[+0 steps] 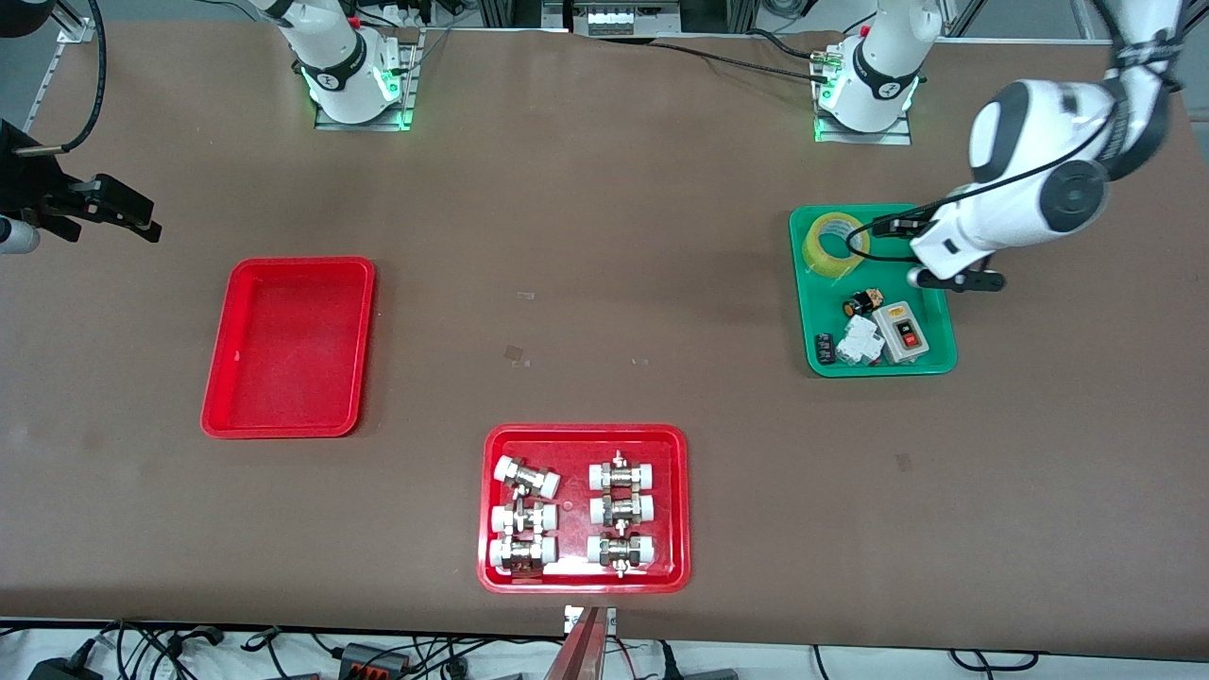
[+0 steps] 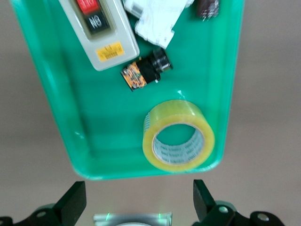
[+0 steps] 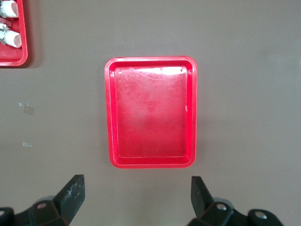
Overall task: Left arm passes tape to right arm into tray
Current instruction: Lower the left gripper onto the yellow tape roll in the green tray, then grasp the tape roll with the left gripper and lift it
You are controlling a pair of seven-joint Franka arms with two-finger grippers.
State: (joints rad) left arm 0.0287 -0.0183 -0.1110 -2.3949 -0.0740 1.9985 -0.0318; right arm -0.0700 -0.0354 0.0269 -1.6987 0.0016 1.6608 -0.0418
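The yellow tape roll [image 1: 831, 244] lies flat in the green tray [image 1: 883, 370], at the tray's end nearest the robots' bases. In the left wrist view the tape [image 2: 178, 141] shows its pale inner core. My left gripper [image 1: 954, 280] is open and empty, up in the air by the green tray; in its wrist view [image 2: 138, 190] the tape lies ahead of the jaws. The bare red tray [image 1: 288, 348] lies toward the right arm's end of the table. My right gripper [image 1: 123, 215] is open and empty, up high beside that tray [image 3: 150, 113], with its jaws [image 3: 137, 183] over the table.
The green tray [image 2: 56, 94] also holds a grey switch box [image 1: 905, 331], a white part [image 1: 858, 340] and a small black and orange part [image 1: 861, 304]. A second red tray [image 1: 586, 433] with white-capped metal fittings lies near the table's front edge.
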